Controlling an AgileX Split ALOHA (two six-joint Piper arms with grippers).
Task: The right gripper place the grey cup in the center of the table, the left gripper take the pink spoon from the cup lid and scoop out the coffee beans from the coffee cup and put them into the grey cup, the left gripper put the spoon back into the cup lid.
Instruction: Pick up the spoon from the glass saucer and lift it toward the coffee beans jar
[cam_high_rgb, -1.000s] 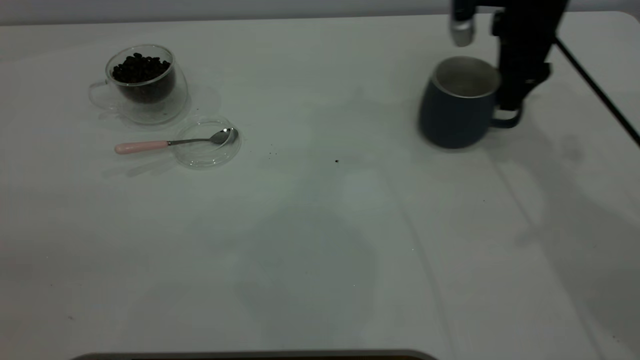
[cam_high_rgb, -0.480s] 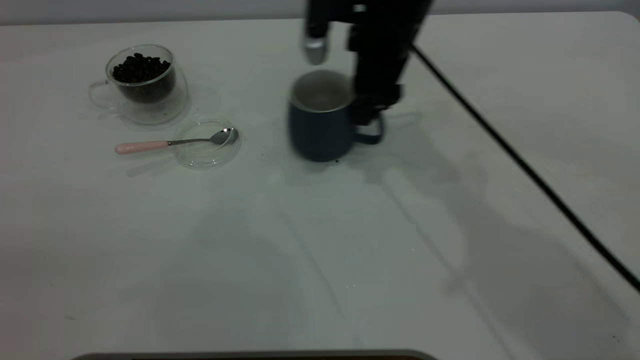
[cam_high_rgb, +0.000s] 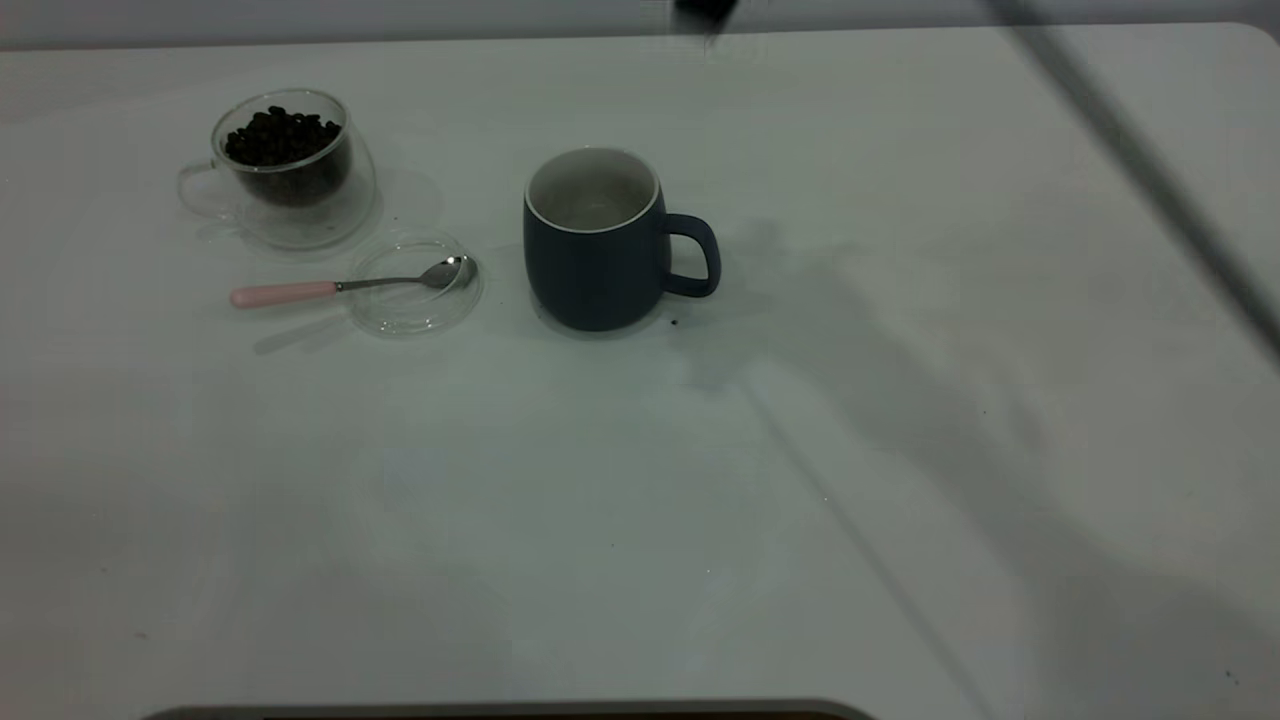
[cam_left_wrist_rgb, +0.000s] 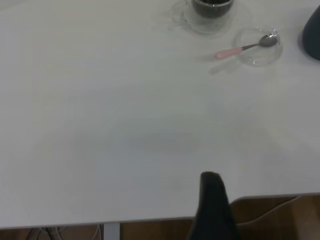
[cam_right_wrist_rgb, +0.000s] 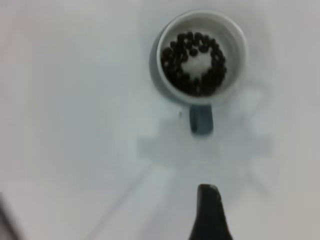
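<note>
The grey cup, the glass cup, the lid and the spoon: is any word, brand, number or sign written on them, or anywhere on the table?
None can be read in any view.
Grey cup: plain dark side, no print.
Coffee cup and cup lid: clear glass, no marks.
Pink spoon: plain handle, no stamp visible.
Table: only tiny dark specks, not writing.
</note>
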